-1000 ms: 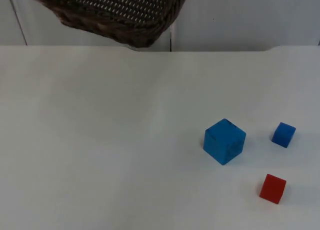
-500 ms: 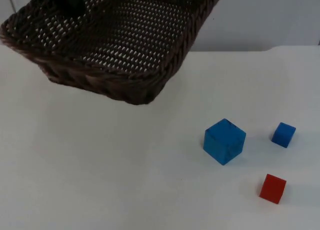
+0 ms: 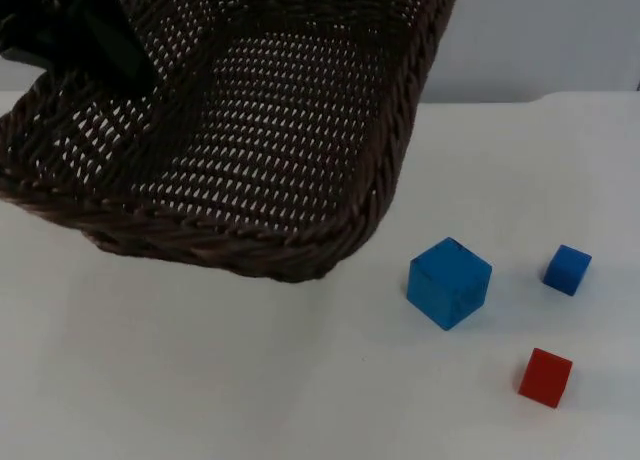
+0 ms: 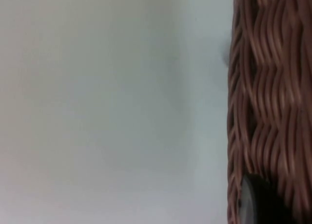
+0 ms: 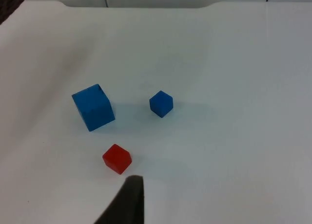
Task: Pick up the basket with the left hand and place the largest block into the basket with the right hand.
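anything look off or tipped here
The basket hangs tilted above the table, held at its rim by the left gripper. The large blue block, small blue block and red block sit untouched.

This looks like a lab where robots get tested. A plain white table (image 3: pixel 200 380) ends at a bare grey wall (image 3: pixel 540 30) at 12 o'clock. Toy blocks (image 3: pixel 449 282) sit at 4 o'clock.

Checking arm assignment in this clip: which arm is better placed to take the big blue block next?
Right. The left pincer is occupied holding the basket aloft, while the right wrist view looks at a slant on the big blue block, which sits on the table's right side beside the small blue block and red block.
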You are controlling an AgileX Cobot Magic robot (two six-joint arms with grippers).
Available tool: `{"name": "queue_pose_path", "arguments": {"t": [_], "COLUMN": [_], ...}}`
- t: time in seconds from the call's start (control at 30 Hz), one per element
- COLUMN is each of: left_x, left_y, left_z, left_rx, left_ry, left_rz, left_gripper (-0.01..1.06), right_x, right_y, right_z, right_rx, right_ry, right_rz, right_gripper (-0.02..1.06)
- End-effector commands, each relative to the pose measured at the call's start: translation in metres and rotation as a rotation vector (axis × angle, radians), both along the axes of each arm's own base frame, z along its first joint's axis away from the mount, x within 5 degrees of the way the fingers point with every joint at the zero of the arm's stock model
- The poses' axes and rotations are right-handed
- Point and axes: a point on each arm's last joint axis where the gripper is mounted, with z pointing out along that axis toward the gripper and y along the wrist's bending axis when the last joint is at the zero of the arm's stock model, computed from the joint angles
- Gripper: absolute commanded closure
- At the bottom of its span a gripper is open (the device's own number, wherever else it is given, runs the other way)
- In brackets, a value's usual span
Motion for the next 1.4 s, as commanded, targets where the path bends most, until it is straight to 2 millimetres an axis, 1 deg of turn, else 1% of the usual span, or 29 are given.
{"name": "queue_pose_path", "arguments": {"t": [0.0, 0.03, 0.13, 0.2, 0.3, 0.37, 0.4, 0.57, 0.6, 0.77, 0.8, 0.93, 1.17, 1.37], "left_x": [-0.015, -0.015, -0.026, -0.029, -0.041, -0.049, -0.049, -0.070, -0.070, -0.092, -0.092, -0.103, -0.107, -0.107], "left_y": [0.000, 0.000, 0.003, 0.004, 0.007, 0.008, 0.008, 0.012, 0.012, 0.016, 0.016, 0.018, 0.020, 0.020], "left_z": [-0.009, -0.009, -0.021, -0.023, -0.029, -0.030, -0.030, -0.036, -0.036, -0.035, -0.035, -0.038, -0.046, -0.047], "left_rx": [-0.047, -0.047, -0.044, -0.045, -0.049, -0.059, -0.059, -0.071, -0.071, -0.072, -0.072, -0.063, -0.040, -0.050], "left_ry": [0.030, 0.030, 0.041, 0.042, 0.051, 0.056, 0.056, 0.039, 0.039, 0.004, 0.004, 0.004, 0.018, 0.026], "left_rz": [0.055, 0.055, 0.117, 0.137, 0.185, 0.199, 0.199, 0.248, 0.248, 0.266, 0.266, 0.264, 0.265, 0.273], "left_gripper": [1.05, 1.05, 1.05, 1.05, 1.05, 1.05, 1.05, 1.05, 1.05, 1.05, 1.05, 1.05, 1.05, 1.05], "right_x": [0.000, 0.000, 0.000, 0.000, 0.000, 0.000, 0.000, 0.000, 0.000, 0.000, 0.000, 0.000, 0.000, 0.000], "right_y": [0.000, 0.000, 0.000, 0.000, 0.000, 0.000, 0.000, 0.000, 0.000, 0.000, 0.000, 0.000, 0.001, 0.002], "right_z": [0.000, 0.000, 0.000, 0.000, 0.000, 0.000, 0.000, 0.000, 0.000, 0.000, 0.000, 0.000, 0.000, 0.001], "right_rx": [0.002, 0.002, 0.002, 0.002, 0.002, 0.002, 0.002, 0.002, 0.002, 0.002, 0.002, 0.002, 0.011, 0.026], "right_ry": [-0.008, -0.008, -0.008, -0.008, -0.008, -0.008, -0.008, -0.008, -0.008, -0.008, -0.008, -0.008, -0.011, -0.012], "right_rz": [-0.010, -0.010, -0.010, -0.010, -0.010, -0.010, -0.010, -0.010, -0.010, -0.010, -0.010, -0.010, -0.004, 0.005], "right_gripper": [-0.01, -0.01, -0.01, -0.01, -0.01, -0.01, -0.01, -0.01, -0.01, -0.01, -0.01, -0.01, -0.01, -0.01]}}
